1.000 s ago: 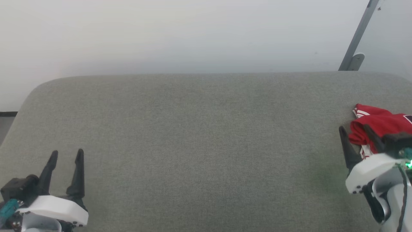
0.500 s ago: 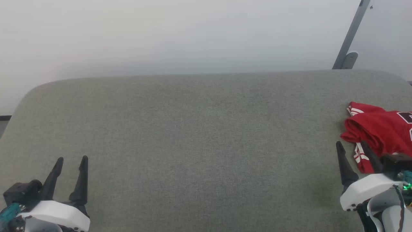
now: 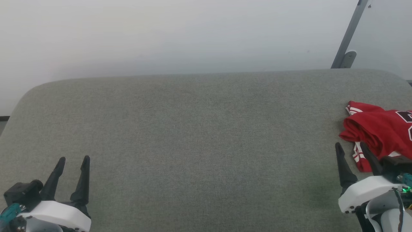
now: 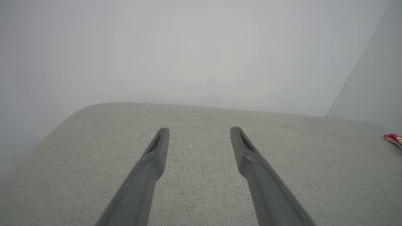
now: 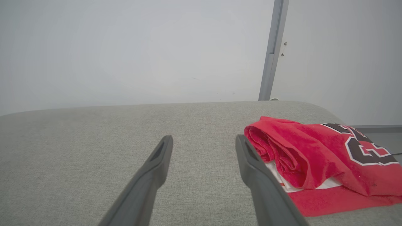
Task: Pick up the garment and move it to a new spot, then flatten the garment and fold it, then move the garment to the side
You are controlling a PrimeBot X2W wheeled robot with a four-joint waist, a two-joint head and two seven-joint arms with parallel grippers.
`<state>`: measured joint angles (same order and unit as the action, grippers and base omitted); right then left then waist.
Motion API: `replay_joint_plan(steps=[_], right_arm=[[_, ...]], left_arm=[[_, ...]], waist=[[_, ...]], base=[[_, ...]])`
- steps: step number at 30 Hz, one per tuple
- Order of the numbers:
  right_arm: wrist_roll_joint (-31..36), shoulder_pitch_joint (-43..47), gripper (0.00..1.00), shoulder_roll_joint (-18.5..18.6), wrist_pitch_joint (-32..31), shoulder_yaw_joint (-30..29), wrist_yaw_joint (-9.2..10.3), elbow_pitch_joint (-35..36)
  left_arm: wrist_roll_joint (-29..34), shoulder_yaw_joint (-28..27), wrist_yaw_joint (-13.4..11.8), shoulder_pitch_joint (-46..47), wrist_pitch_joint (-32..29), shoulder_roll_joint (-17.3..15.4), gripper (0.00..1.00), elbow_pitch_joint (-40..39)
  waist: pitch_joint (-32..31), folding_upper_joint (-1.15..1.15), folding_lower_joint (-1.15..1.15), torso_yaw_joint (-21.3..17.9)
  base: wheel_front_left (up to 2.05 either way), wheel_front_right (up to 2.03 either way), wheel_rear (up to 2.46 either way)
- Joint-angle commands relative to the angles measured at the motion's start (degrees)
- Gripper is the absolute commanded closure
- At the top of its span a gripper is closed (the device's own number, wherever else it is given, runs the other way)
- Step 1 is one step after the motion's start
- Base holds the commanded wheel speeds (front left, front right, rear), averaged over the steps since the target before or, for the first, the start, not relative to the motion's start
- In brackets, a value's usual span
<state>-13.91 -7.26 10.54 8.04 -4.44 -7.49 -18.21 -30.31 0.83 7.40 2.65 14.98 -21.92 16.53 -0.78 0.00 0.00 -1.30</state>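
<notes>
Apparently the folded garment lies at 3 o'clock because it is already set aside; right gripper beside it and left gripper at 8 o'clock stand spread, empty.

The left hand sits low at the left of the head view, its two dark fingers spread wide, nothing between them; the right hand sits low at the right, spread alike and empty. Each rises from a white wrist housing.
</notes>
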Motion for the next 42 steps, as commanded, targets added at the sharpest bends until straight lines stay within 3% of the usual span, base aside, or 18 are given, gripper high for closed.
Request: replay_joint_plan(steps=[1,17,18,24,42], right_arm=[[0.56,0.68,0.00,-0.24,-0.11,-0.20,-0.01,0.50],[0.79,1.00,0.00,-1.21,-1.26,-0.59,-0.01,2.43],[0.44,0.66,1.00,-1.05,-1.02,-0.56,0.00,2.14],[-0.09,3.10,1.00,-2.18,-1.16,-0.48,0.00,-0.86],[-19.37,2.46,1.00,-3.50,-4.50,-0.92,0.00,0.52]], left_arm=[[-0.25,0.09,0.09,-0.42,0.23,-0.25,0.00,-0.33],[0.02,0.76,0.09,-0.55,0.23,-0.33,0.00,-0.01],[-0.37,0.82,0.00,-0.23,0.00,-0.31,1.00,-0.01],[-0.95,1.70,0.00,-1.85,-0.25,2.87,1.00,2.61],[-16.01,-0.61,0.02,-0.31,-5.50,6.78,1.00,1.27]], waist=[[0.00,0.00,0.00,-0.01],[0.06,0.00,0.00,0.05],[0.06,0.00,0.00,0.05],[0.07,0.00,0.00,0.04],[0.20,0.00,0.00,0.24]], base=[[0.00,0.00,0.00],[0.00,0.00,0.00],[0.00,0.00,0.00],[0.00,0.00,0.00],[0.00,0.00,0.00]])
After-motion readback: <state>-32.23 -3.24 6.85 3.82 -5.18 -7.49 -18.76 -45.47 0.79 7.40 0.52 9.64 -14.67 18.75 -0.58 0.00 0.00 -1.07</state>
